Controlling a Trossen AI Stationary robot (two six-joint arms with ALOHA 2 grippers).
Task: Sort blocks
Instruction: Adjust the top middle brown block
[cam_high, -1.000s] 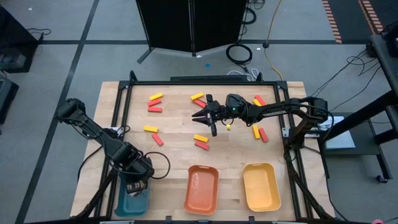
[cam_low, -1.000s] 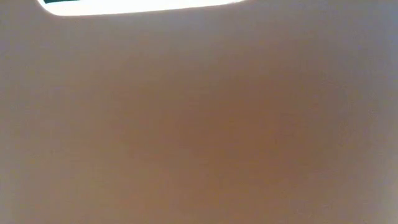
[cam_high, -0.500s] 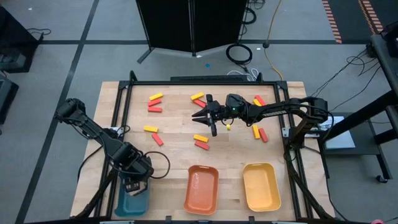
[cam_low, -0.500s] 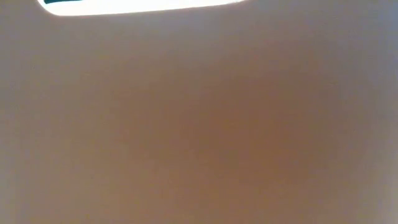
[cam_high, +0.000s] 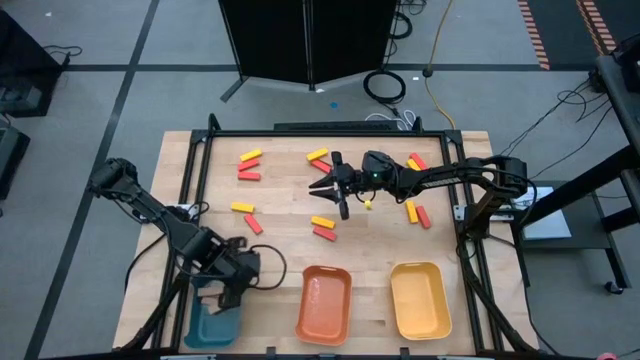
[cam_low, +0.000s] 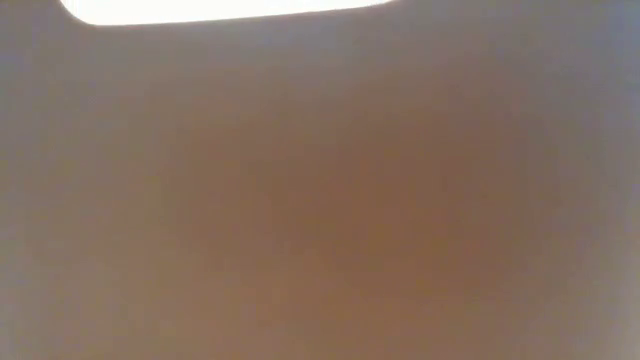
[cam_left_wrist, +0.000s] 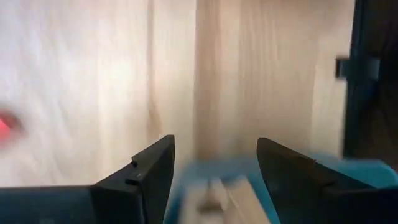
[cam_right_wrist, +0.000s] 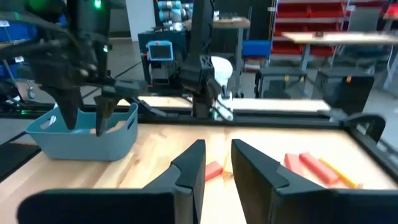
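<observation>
Red and yellow blocks lie scattered flat on the far half of the table, among them a yellow (cam_high: 322, 222) and red (cam_high: 325, 233) pair near the middle. Tan blocks (cam_left_wrist: 217, 196) lie in the blue tray (cam_high: 205, 328). My left gripper (cam_high: 232, 288) hovers open at the tray's far right rim, fingers (cam_left_wrist: 149, 171) apart and empty. My right gripper (cam_high: 332, 192) hangs over the table's centre, open by a narrow gap (cam_right_wrist: 217, 149), holding nothing. A red block (cam_right_wrist: 213, 169) shows on the table beyond its fingers.
The orange tray (cam_high: 325, 303) and yellow tray (cam_high: 420, 298) sit at the near edge, right of the blue tray (cam_right_wrist: 84, 134). A black frame (cam_high: 200, 180) borders the table. More blocks lie near the right arm (cam_high: 410, 210). The low view is filled with a tan blur.
My left gripper has moved from over the blue tray a little toward the table's right, and its wrist has turned. My right arm has kept still.
</observation>
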